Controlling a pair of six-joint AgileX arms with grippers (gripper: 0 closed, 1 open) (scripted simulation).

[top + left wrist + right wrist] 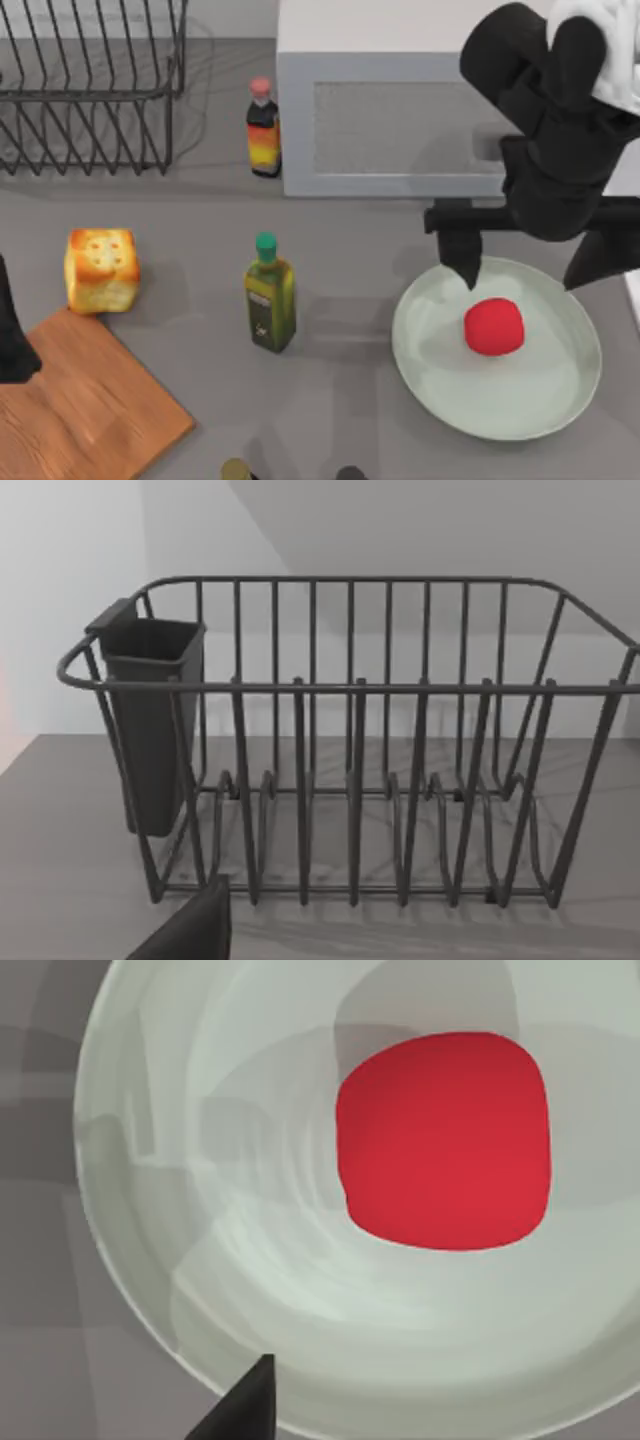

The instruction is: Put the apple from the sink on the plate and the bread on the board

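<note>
Red apple point(493, 327) lying on the mint-green plate point(450, 385), a little toward twelve o'clock of the plate's middle, free of any grip; plate at four o'clock on the table. Right gripper point(523, 273) hanging over the plate's twelve o'clock rim, jaws spread wide, one fingertip point(466, 272) at the apple's eleven o'clock and the other at its two o'clock, both apart from the fruit. Same apple point(445, 1140) seen close from the right wrist, resting in the plate's point(150, 1250) shallow bowl, one dark fingertip point(245, 1405) over the rim. Bread point(101, 270) upright on the bare table at nine o'clock, just beside the far corner of the board point(90, 410), which lies at seven o'clock. Left arm parked at the table's nine o'clock edge, over the board's edge; cannot tell how its jaws stand. Green-capped oil bottle point(270, 295) standing near centre, sauce bottle point(263, 128) at twelve o'clock, wire rack point(350, 740) at eleven.
</note>
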